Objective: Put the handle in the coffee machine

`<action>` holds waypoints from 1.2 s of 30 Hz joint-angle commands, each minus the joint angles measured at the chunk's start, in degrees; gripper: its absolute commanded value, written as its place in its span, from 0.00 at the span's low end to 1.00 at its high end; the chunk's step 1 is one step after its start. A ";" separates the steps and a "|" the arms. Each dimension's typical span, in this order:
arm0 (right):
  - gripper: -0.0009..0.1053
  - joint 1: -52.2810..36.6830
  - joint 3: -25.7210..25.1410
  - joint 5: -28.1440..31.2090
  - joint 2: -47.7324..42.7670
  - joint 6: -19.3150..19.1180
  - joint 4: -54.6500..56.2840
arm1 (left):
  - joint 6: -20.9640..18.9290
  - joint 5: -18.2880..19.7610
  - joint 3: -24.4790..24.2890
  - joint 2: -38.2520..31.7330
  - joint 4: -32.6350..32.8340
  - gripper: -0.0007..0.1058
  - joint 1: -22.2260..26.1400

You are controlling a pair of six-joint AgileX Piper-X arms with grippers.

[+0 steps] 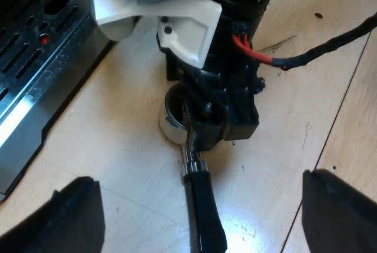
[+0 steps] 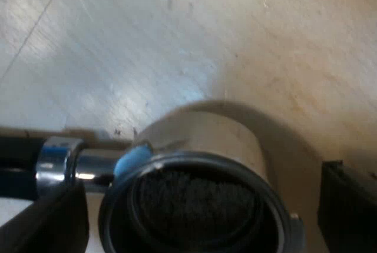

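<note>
1. The metal holder [image 1: 172, 122] lay loose on the pale wooden table [image 1: 118, 170]. It was just beside the espresso machine [image 1: 35, 82] and not locked into its front. The machine's slotted grate [image 1: 23, 41] ran close by.
2. The holder's dark handle [image 1: 203, 217] rested on the wood and pointed away from the basket toward the left gripper. A shiny metal neck [image 1: 189, 157] joined it to the basket.
3. The right gripper [image 2: 197, 206] was down over the basket end of the holder, with its black fingers [image 2: 56, 217] spread, one on each side of the basket. A strip of table showed between the basket's rim and one finger, so that finger was not pressing on it. The other finger sat beside the neck, and I could not tell whether it touched.
4. Inside the basket [image 2: 203, 138] there was a bed of dark coffee grounds [image 2: 194, 197] with an uneven surface. A small blue bit [image 2: 132, 160] showed where the neck met the basket's rim.
5. The left gripper [image 1: 206, 217] hovered over the handle with its fingers [image 1: 76, 215] wide apart. The handle lay between them, well clear of both, and that gripper held nothing.
6. Seen from the left arm's side, the black body of the right gripper covered part of the basket, and the neck came out from under it.
</note>
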 commanded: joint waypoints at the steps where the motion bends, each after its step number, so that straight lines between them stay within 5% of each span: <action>1: 0.76 -0.23 -0.36 -0.16 0.44 -0.62 -0.15 | -0.20 0.35 -0.40 -0.04 -0.62 0.67 -0.27; 25: 0.74 -0.54 -0.12 -1.47 2.22 -1.10 -0.56 | -0.20 0.35 -0.40 -0.04 0.58 0.67 -0.27; 27: 0.67 -0.54 -0.12 -1.47 2.22 -1.12 -0.56 | -0.20 0.35 -0.40 -0.04 0.91 0.67 -0.27; 34: 0.07 -0.54 -0.12 -1.47 1.94 -1.12 -0.56 | -0.20 0.35 -0.40 -0.04 1.03 0.67 -0.27; 36: 0.01 -0.54 -0.12 -1.47 1.31 -1.12 -0.56 | -0.20 0.35 -0.40 -0.04 1.03 0.67 -0.27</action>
